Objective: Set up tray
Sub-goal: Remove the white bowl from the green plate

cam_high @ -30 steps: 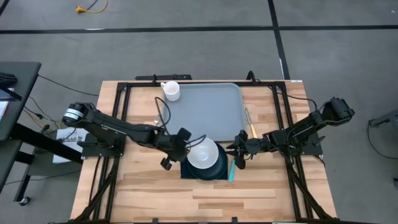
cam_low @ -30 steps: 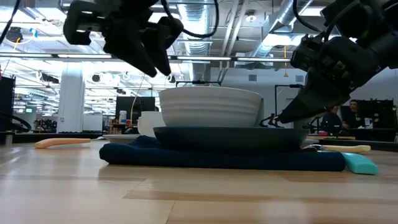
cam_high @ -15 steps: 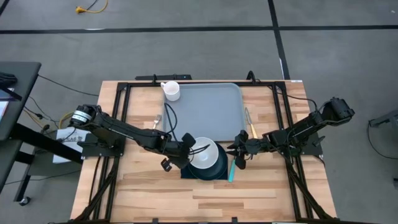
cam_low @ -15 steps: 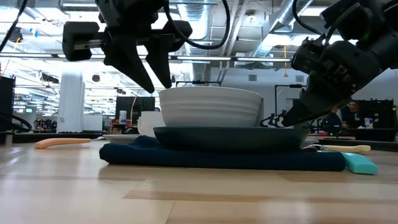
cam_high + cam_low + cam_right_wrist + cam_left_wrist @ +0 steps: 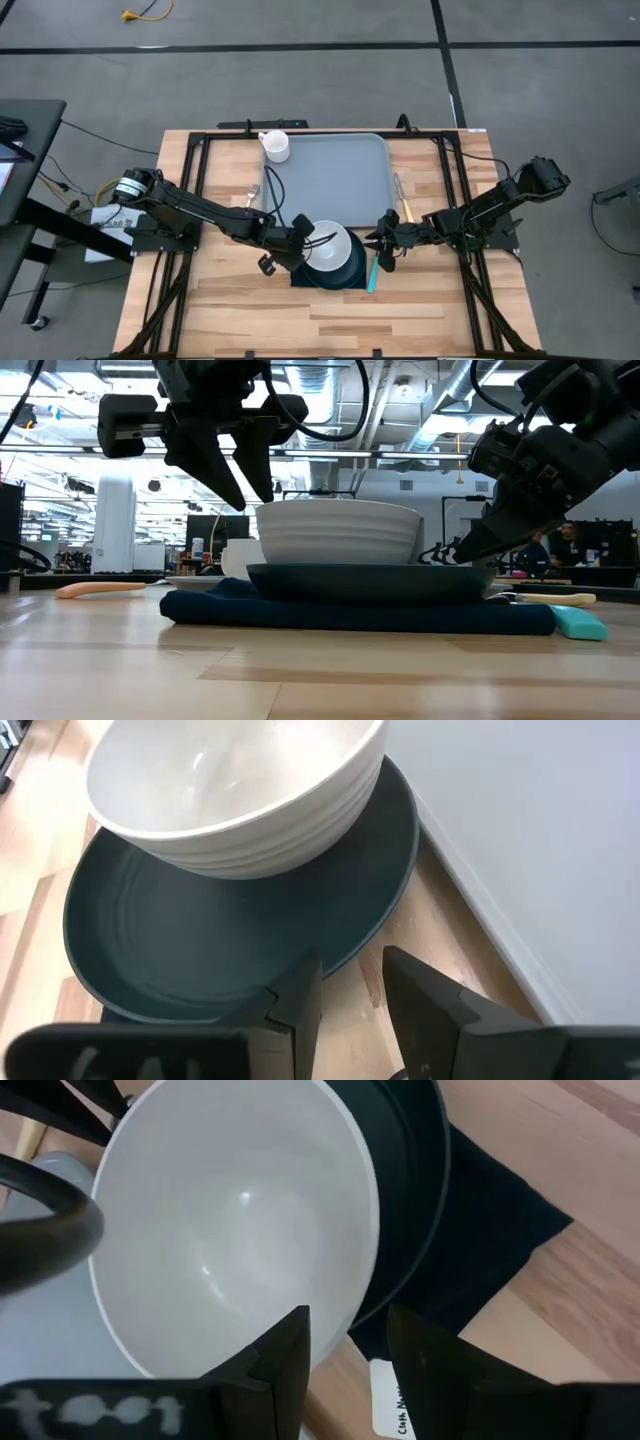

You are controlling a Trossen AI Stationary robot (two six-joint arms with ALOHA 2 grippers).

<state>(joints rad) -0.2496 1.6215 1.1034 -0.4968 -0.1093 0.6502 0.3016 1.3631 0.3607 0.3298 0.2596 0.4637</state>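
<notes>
Grey-blue and flat, the tray (image 5: 335, 172) lies at the far middle of the wooden table (image 5: 240, 300), with a white mug (image 5: 275, 146) standing on its far left corner. Just in front of the tray's near edge a white bowl (image 5: 326, 247) sits in a dark plate (image 5: 350, 268), and the plate rests on a navy napkin (image 5: 330, 615) spread on the wood. The left gripper (image 5: 297, 240) hangs at the bowl's left rim; in its wrist view the two fingers (image 5: 285, 1355) stand apart, one over the bowl's inside edge and the other over the plate's rim, with nothing pinched between them. The right gripper (image 5: 381, 243) is low at the plate's right edge; its fingers (image 5: 300, 1000) are likewise apart, straddling the plate's rim, though whether they touch it cannot be told. A teal strip (image 5: 372, 275) lies on the table just right of the napkin. Utensils with pale handles (image 5: 405, 205) lie between the tray's right side and the right arm. From table height another pale-handled utensil (image 5: 100, 589) shows on the wood, to the left of the napkin in that view.
</notes>
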